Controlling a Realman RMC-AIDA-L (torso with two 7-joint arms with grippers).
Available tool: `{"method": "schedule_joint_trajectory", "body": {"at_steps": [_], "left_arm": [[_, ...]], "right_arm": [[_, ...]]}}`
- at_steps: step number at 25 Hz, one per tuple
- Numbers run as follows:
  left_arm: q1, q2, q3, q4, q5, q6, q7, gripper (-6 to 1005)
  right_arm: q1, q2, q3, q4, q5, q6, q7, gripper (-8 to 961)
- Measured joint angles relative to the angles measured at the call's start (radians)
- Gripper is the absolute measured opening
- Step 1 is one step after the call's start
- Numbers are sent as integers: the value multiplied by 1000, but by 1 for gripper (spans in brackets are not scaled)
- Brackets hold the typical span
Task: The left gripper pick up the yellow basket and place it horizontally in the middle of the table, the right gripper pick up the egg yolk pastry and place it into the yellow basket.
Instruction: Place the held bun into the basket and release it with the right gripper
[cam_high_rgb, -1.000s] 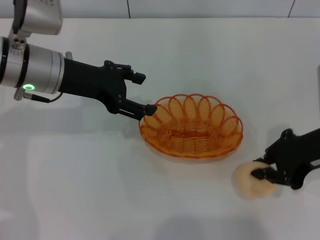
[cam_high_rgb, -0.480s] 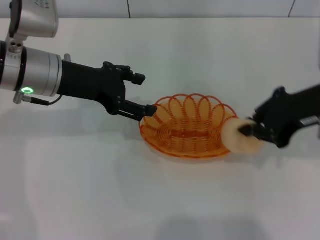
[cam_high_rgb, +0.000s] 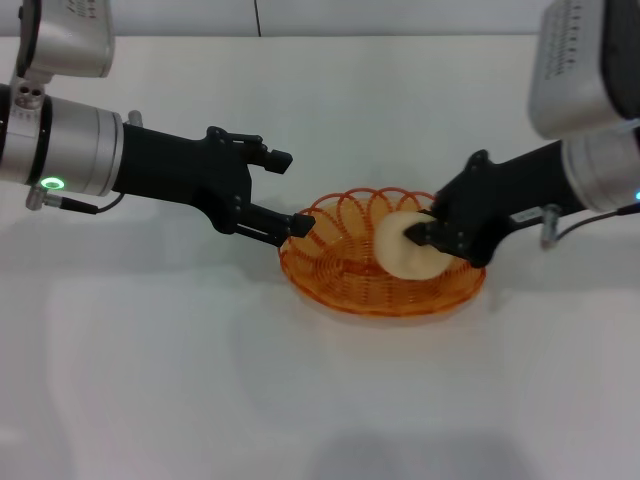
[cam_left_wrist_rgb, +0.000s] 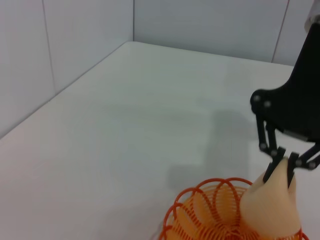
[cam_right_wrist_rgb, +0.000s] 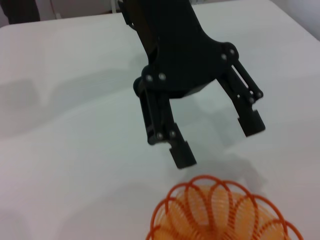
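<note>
The right gripper (cam_high_rgb: 428, 232) pinches the smooth round pastry (cam_high_rgb: 405, 246) above the woven wire basket (cam_high_rgb: 340, 275) on the matte table (cam_high_rgb: 200, 380), while the left gripper (cam_high_rgb: 288, 190) waits wide open beside its rim.

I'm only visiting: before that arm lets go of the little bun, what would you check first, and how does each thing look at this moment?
1. The egg yolk pastry is held firmly by the right gripper: ok, jaws closed on it.
2. Pastry is over the orange basket, not outside its rim: ok.
3. Pastry is low enough to drop gently: cannot tell; its height above the woven bottom is unclear.
4. Basket sits flat on the table: ok.
5. The left gripper is out of the way: ok, jaws open, just outside the rim; whether the lower tip touches it, cannot tell.
</note>
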Motion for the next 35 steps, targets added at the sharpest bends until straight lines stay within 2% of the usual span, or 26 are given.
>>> {"method": "schedule_joint_trajectory", "body": {"at_steps": [9, 19, 25, 28, 33, 35], "left_arm": [[17, 5, 0, 28, 5, 2, -1, 893], [24, 5, 0, 29, 7, 1, 1, 893], [41, 7, 0, 36, 1, -3, 9, 893], [45, 7, 0, 38, 0, -3, 14, 893], [50, 7, -24, 38, -3, 9, 15, 893], [52, 8, -44, 36, -4, 25, 23, 893]], "right_arm": [[25, 0, -69, 57, 7, 120, 0, 52], [44, 1, -77, 96, 18, 141, 0, 98], [24, -2, -65, 83, 21, 140, 0, 305], [-7, -4, -39, 74, 32, 136, -2, 505], [-81, -9, -12, 22, 50, 127, -25, 677], [-118, -9, -9, -5, 54, 126, -48, 677]]}}
